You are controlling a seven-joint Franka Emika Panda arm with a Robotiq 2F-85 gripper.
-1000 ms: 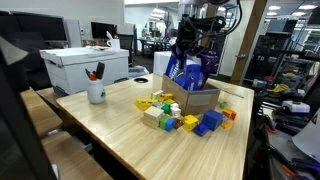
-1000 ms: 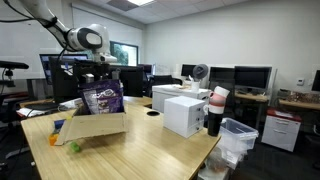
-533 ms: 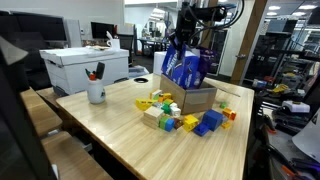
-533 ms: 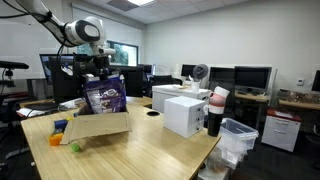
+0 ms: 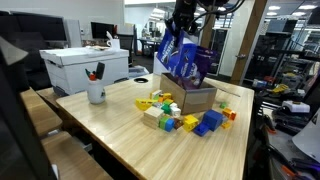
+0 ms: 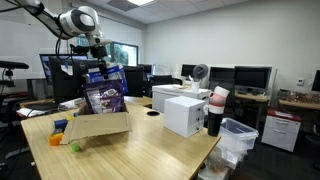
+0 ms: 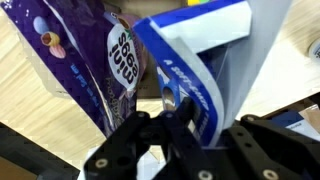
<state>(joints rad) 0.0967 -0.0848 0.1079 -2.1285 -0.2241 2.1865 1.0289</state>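
My gripper (image 7: 195, 125) is shut on the top edge of a blue and white bag (image 7: 185, 60). A purple candy bag (image 7: 80, 55) stands right against it. In both exterior views the gripper (image 5: 182, 28) (image 6: 97, 62) holds the blue and white bag up in the air. It hangs over an open cardboard box (image 5: 197, 98) (image 6: 98, 125) on the wooden table (image 5: 120, 135). The blue and white bag's lower end is about level with the box's rim; the purple bag's is inside the box.
Several coloured toy blocks (image 5: 170, 112) lie in front of the cardboard box. A white mug with pens (image 5: 96, 92) and a white carton (image 5: 85, 68) stand nearby. A white box (image 6: 183, 113) and a dark cup (image 6: 213, 120) stand on the table's far end, and a bin sits just off it.
The gripper has gone upward with the blue and white bag, so it hangs higher over the cardboard box than a second ago. The jaws stay shut.
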